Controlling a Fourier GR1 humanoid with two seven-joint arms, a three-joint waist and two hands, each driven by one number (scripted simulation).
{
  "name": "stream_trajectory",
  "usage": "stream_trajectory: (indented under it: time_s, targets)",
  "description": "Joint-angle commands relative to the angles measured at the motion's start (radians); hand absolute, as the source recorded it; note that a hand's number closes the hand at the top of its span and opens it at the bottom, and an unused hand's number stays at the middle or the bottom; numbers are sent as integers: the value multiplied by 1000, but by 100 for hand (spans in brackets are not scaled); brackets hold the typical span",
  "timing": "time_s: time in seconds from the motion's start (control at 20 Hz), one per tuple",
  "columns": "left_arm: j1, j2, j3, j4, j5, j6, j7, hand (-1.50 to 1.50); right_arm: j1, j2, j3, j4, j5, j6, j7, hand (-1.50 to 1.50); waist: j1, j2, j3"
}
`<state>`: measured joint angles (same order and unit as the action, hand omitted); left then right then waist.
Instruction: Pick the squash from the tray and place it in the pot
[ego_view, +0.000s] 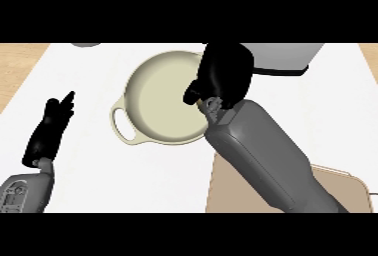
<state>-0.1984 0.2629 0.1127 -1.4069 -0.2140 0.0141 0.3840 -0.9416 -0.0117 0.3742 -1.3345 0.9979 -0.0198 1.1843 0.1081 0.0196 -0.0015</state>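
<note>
1. My right hand (225, 70) is hovering over the pot's (151, 107) right rim, back facing up. Can't tell whether it's open, closed or holding anything.
2. Squash is hidden from view, so I can't tell where it's sitting.
3. Pot is sitting mid-counter (88, 175). Tray (225, 192) is lying lower right, partly under my right forearm.
4. Left hand (52, 125) is resting open at the left, fingers up.

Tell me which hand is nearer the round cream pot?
Right. The right hand is over the right rim of the round cream pot; the left hand rests open to its left, apart.
</note>
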Motion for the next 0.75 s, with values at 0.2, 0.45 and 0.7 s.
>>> stream_trajectory:
  time_s: [0.2, 0.45, 0.7]
  targets:
    - [-2, -3, 0, -6, 4, -2, 7, 0, -42, 11, -74, 77, -11, -454, 79, -150, 8, 0, 2]
    - [31, 7, 18, 1, 0, 9, -21, 0, -19, 11, -97, 63, 97, -675, 50, -150, -28, -11, 1]
    - [63, 3, 32, 3, -3, 27, -21, 0, 66, 11, -91, 17, 156, -801, 78, -150, -73, -21, 1]
